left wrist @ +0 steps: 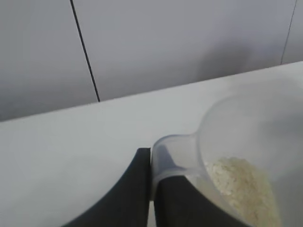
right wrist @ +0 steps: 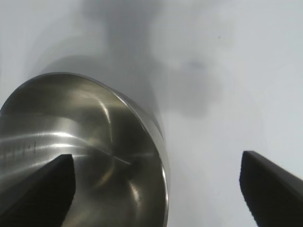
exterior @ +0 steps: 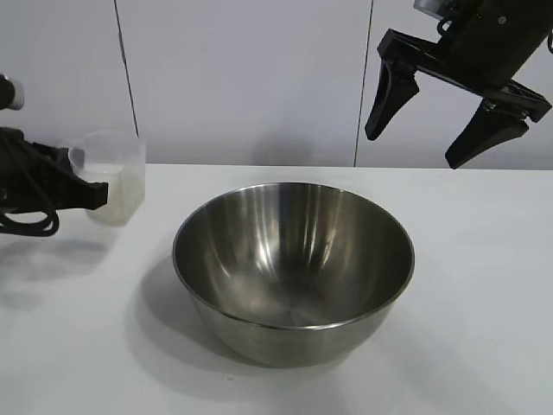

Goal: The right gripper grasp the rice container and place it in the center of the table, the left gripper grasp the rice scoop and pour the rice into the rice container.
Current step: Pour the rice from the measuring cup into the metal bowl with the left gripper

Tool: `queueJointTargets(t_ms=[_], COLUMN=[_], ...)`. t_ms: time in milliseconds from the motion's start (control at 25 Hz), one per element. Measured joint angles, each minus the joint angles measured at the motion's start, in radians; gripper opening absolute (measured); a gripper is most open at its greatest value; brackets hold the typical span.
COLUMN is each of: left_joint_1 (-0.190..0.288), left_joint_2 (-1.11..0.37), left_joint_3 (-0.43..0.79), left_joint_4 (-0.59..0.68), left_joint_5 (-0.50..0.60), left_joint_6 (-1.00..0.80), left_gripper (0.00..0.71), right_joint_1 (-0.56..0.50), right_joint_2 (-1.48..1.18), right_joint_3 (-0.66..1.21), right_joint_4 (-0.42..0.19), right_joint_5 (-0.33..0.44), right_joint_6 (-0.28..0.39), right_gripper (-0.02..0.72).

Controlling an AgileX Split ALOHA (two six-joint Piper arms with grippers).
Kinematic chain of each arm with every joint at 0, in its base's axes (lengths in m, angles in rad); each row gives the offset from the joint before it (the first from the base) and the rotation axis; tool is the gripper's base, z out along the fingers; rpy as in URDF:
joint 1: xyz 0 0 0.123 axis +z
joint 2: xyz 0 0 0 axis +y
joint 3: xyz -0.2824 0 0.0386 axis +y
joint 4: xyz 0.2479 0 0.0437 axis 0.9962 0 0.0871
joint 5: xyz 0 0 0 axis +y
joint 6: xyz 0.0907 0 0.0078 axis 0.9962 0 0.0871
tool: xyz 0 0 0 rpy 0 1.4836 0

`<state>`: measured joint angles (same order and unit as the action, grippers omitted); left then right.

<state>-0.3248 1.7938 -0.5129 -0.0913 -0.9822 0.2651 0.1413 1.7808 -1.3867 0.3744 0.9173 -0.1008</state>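
The rice container (exterior: 294,259), a wide shiny steel bowl, stands empty in the middle of the white table (exterior: 484,294). At the far left the clear plastic rice scoop (exterior: 115,173) stands upright with pale rice (exterior: 119,186) in its lower part. My left gripper (exterior: 98,194) is shut on the scoop's handle tab. The left wrist view shows the gripper (left wrist: 151,158) pinching that tab beside the scoop (left wrist: 236,123) and the rice (left wrist: 241,184). My right gripper (exterior: 415,147) hangs open, high above the bowl's right rear. In the right wrist view the gripper (right wrist: 157,161) holds nothing over the container (right wrist: 71,127).
A light panelled wall (exterior: 259,78) rises right behind the table's back edge. Bare tabletop lies to the right of the bowl and in front of it.
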Motion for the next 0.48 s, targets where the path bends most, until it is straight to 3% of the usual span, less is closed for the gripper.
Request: queueJointTargets(t_ms=[200,480], left_joint_1=[-0.035,-0.164], left_joint_2=[-0.115,-0.155], left_joint_3=[-0.088,-0.246], left_joint_4=[0.001,-0.080], left_joint_5=[0.247,0.571], left_joint_6=[0.140,0.429], left_gripper=[0.006,0.006], right_joint_1=[0.000,0.000], right_joint_2=[0.000,0.000], right_joint_3=[0.000,0.000], right_joint_4=[0.000,0.000], right_joint_5=[0.000,0.000], right_joint_6=[0.000,0.000], right_gripper=[0.652,0.652])
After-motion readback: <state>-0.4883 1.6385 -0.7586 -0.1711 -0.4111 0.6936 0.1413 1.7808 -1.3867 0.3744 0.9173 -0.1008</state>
